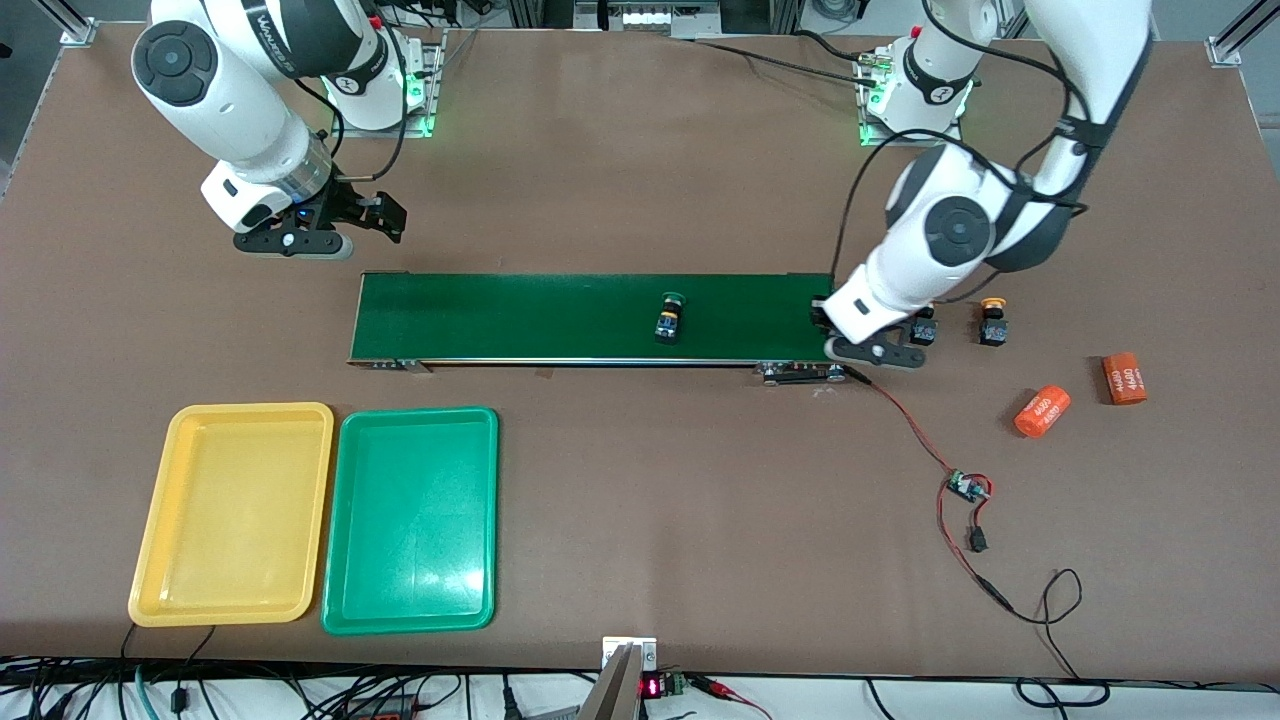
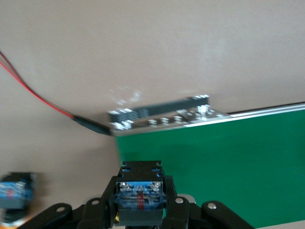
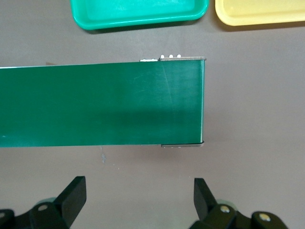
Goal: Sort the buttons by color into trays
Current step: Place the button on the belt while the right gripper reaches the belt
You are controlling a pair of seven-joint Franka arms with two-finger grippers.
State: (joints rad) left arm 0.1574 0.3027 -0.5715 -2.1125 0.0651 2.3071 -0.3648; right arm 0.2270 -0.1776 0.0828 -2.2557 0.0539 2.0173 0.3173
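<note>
The left pincer (image 1: 872, 350) hangs over the left arm's end of the long dark-green conveyor belt (image 1: 520, 317), clamped on a small black-bodied push-button switch (image 2: 139, 200) – its cap colour cannot be told. The right pincer (image 1: 385, 217) waits with fingers (image 3: 74, 196) wide apart over the brown tabletop (image 1: 640, 520), holding nothing. A green-capped button (image 1: 669, 318) lies on the belt; a yellow-capped button (image 1: 992, 323) sits beside the belt's end. The yellow plastic tray (image 1: 150, 520) and green plastic tray (image 1: 335, 520) lie side by side – nearer the camera.

left gripper (image 1: 868, 352) low, fingers clamped on load; right gripper (image 1: 385, 217) waits, fingers spread wide.
</note>
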